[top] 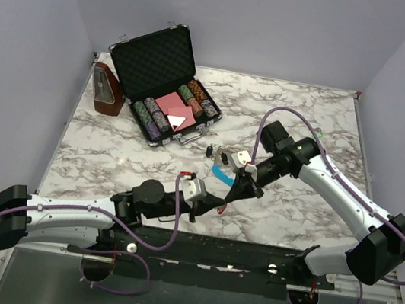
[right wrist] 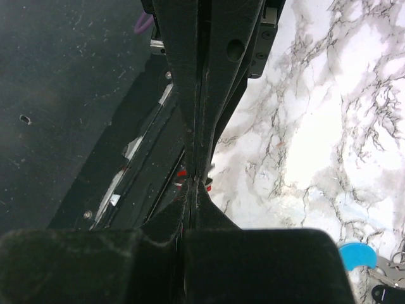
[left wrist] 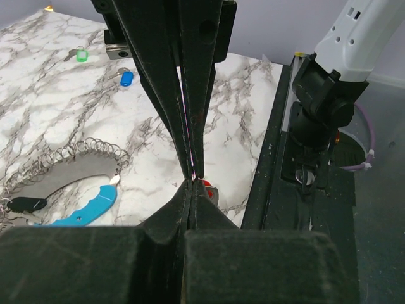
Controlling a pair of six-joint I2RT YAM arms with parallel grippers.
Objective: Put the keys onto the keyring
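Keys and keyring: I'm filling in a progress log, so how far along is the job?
Done: nothing visible; the keyring lies on the marble table and shows no key on it. In hand: the left end effector and right end effector, both shut, meet at the red key; whether either grips it is unclear. Remaining: threading it, then the blue and green keys, lying apart.

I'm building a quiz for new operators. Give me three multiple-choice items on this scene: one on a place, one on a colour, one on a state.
1. Where does the keyring lie? A in a bowl; B on the marble table; C on a shelf.
2. Its curved section is: A red; B yellow; C blue.
3. The left gripper is: A shut; B wide open; C out of view.
Key: B, the coil rests on the marble; C, blue shows in the left wrist view; A, its jaws meet at the tips.
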